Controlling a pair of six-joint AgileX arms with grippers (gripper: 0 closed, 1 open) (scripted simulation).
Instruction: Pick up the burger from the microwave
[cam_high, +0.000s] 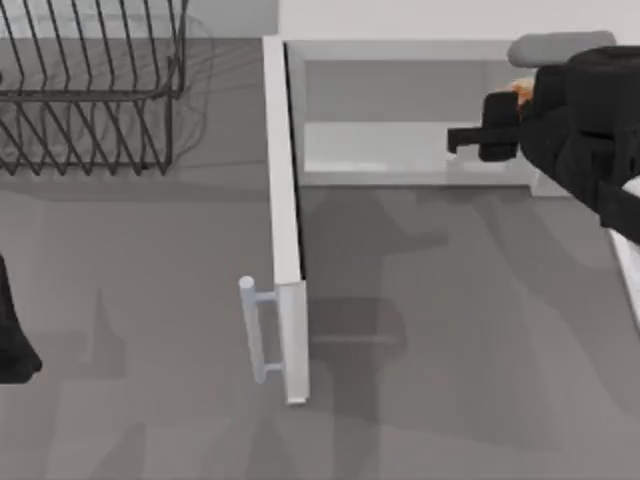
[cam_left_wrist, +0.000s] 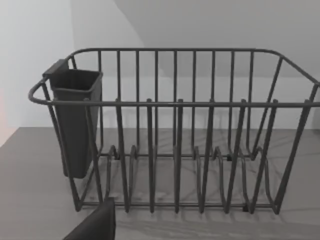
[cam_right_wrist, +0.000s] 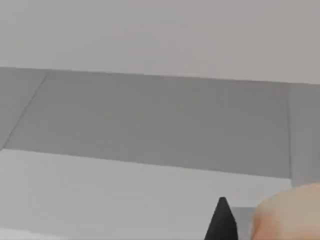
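The white microwave (cam_high: 420, 150) stands at the back with its door (cam_high: 285, 230) swung wide open toward the front, bar handle (cam_high: 252, 330) on the outside. My right gripper (cam_high: 468, 138) is outside the cavity, in front of its right side, raised above the table. The burger (cam_high: 521, 91) shows as a small pale and orange bit right behind the gripper's black body, mostly hidden by it. In the right wrist view the burger (cam_right_wrist: 290, 212) is a pale tan lump very close to the camera, with the cavity's back wall (cam_right_wrist: 150, 120) beyond. My left gripper (cam_high: 15, 345) is parked at the left edge.
A black wire dish rack (cam_high: 90, 90) stands at the back left; the left wrist view faces it, with a dark cutlery cup (cam_left_wrist: 75, 120) hung on one end. Grey table (cam_high: 450, 340) stretches in front of the microwave.
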